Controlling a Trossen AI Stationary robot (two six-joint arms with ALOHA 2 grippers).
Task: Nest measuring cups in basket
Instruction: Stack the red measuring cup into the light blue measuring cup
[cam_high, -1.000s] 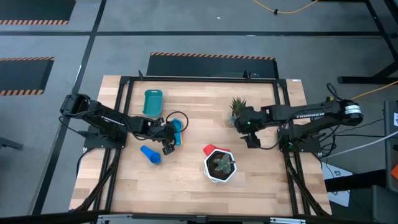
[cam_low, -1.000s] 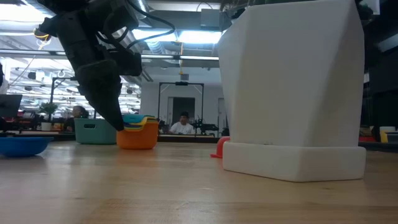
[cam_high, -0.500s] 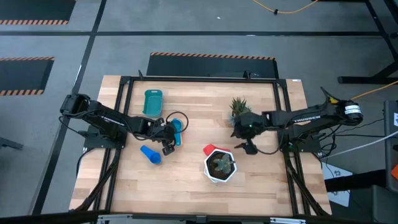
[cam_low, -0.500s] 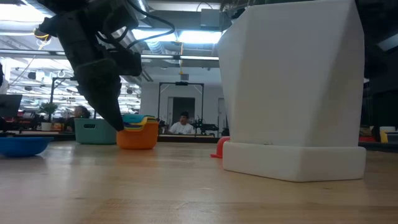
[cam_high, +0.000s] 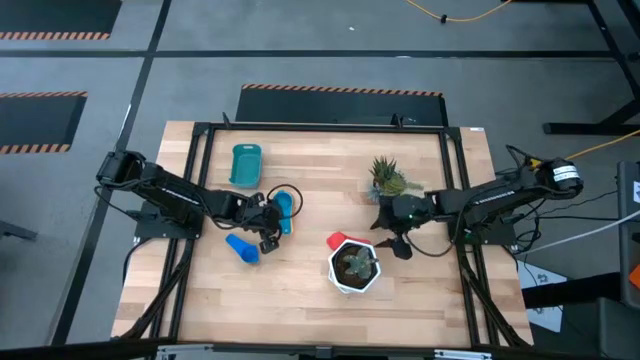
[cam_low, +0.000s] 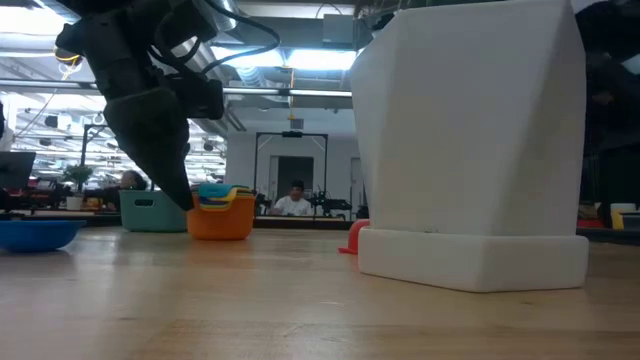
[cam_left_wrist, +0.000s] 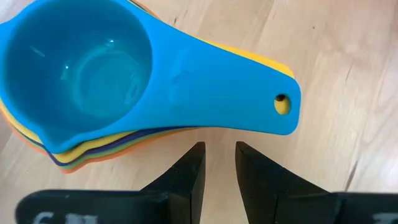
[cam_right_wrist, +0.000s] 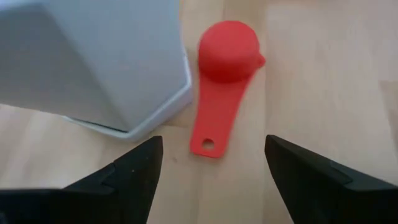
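White plant pot (cam_low: 470, 150) fills low view's right half, top cut by frame edge; hides all but a sliver of red cup (cam_low: 352, 238) and whole right gripper. Right wrist view: pot cropped at frame corner. Left wrist view: stacked cups (cam_left_wrist: 93, 134) under light blue cup (cam_left_wrist: 124, 74) show only as coloured rims, bowls cropped at edge. Dark blue cup (cam_low: 35, 233) cut by low view's left edge. Basket (cam_high: 245, 164) contents too small to tell from above.

You have a nested stack of measuring cups (cam_left_wrist: 93, 93), light blue on top; a dark blue cup (cam_high: 241, 247) alone, a red cup (cam_right_wrist: 225, 74) upside down, and the teal basket (cam_high: 245, 165) apart.
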